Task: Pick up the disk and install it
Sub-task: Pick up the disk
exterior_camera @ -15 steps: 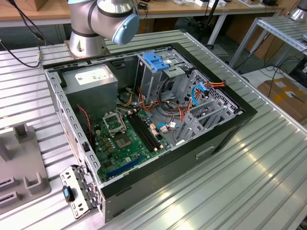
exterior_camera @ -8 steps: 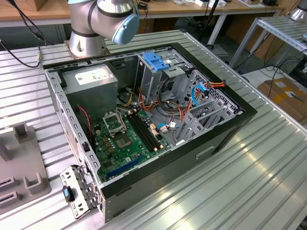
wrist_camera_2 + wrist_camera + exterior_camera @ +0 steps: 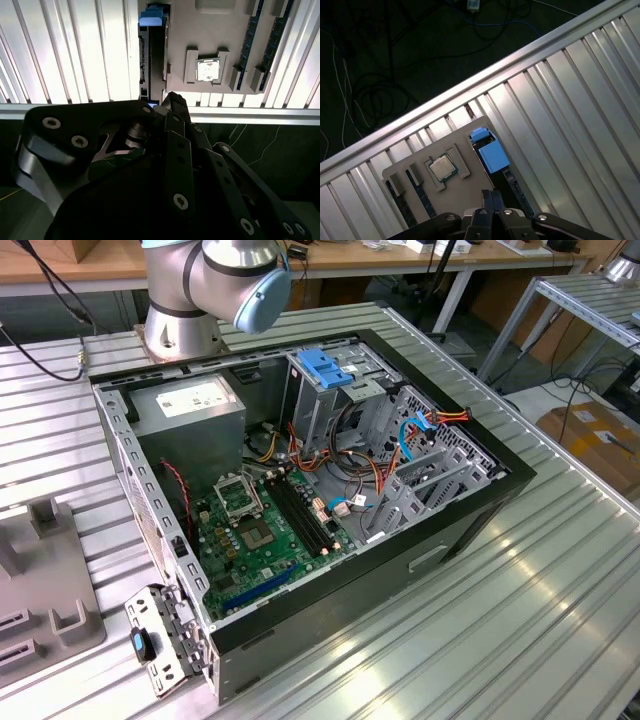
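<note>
One gripper (image 3: 488,193), fingers pressed together on nothing, hangs over one grey tray (image 3: 463,133) (it lies at the exterior view's left of the open case (image 3: 478,506)). One disk (image 3: 492,155) stands on edge in the tray's slot, thin, dark and blue-capped, beside one chip (image 3: 442,167) and two memory sticks (image 3: 423,199).

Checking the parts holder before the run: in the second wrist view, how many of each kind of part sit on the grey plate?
On the grey plate, second wrist view:
processor chip: 1
memory sticks: 2
disk, standing on edge, blue rail showing: 1
Total: 4
</note>
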You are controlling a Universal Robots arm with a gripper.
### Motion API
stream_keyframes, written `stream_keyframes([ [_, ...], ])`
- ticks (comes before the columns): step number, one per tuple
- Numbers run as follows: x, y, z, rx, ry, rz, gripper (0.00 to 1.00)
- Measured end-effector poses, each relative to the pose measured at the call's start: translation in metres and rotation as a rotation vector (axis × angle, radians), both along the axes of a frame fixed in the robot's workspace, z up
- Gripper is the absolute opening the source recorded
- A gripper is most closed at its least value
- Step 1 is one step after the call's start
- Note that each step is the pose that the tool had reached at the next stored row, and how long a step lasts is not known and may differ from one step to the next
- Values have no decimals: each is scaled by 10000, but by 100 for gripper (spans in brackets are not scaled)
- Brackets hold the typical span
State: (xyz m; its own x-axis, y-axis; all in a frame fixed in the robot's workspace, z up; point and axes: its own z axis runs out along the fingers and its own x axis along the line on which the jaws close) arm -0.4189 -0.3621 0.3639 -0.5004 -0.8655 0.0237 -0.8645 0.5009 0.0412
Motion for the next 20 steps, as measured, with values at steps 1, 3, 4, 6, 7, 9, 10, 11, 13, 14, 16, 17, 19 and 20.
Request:
stream_keyframes([
  [1,0,0,0,0,0,0,11],
  [3,0,0,0,0,0,1,11],
  [4,0,0,0,0,0,3,11],
  [6,0,0,0,0,-1,113,11],
  [7,0,0,-1,0,-1,234,11],
  [9,0,0,-1,0,0,598,11],
  [10,0,0,-1,0,0,811,11],
  [11,0,0,-2,0,-1,983,11],
  [13,0,0,-2,0,-1,1464,11],
  [14,0,0,-3,0,0,1642,11],
  [16,0,0,-5,1,-1,2107,11],
  [17,0,0,-5,-1,-8,2233,11],
  [19,0,0,-14,-9,-95,2644,11],
  [20,0,0,-18,-14,-130,2874,11],
])
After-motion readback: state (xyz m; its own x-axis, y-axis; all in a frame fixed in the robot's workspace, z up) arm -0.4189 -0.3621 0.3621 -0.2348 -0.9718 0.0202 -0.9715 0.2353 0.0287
